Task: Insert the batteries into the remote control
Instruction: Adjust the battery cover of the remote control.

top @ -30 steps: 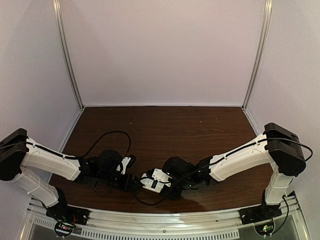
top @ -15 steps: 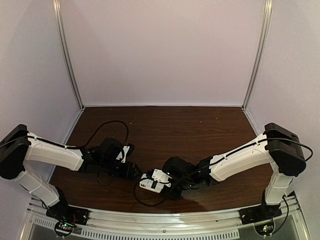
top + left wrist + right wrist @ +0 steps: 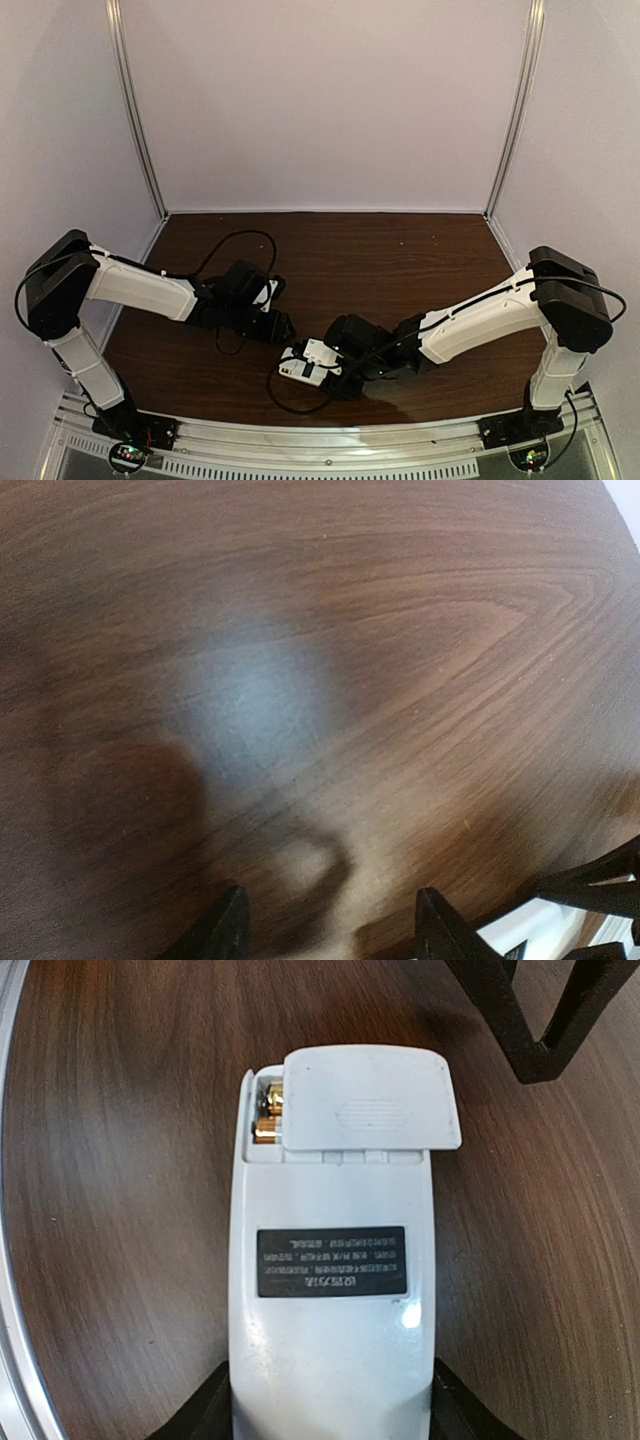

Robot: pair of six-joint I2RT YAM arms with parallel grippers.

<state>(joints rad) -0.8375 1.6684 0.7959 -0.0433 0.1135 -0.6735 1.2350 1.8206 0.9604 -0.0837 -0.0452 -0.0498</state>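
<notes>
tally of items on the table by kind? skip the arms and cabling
remote control: 1
battery cover: 1, lying askew over the battery bay
batteries: 2, gold ends showing beside the cover
Total: 4

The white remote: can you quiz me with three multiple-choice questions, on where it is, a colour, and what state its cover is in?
1. Where is the remote? A against the back wall; B held by the right hand; C on a shelf.
2. The batteries are: A gold; B blue; C green.
3. The battery cover is: A missing; B fully shut; C askew, batteries peeking out.
B, the hand's fingers flank the remote's near end; A, gold shows in the gap; C, the cover sits offset to one side.
</notes>
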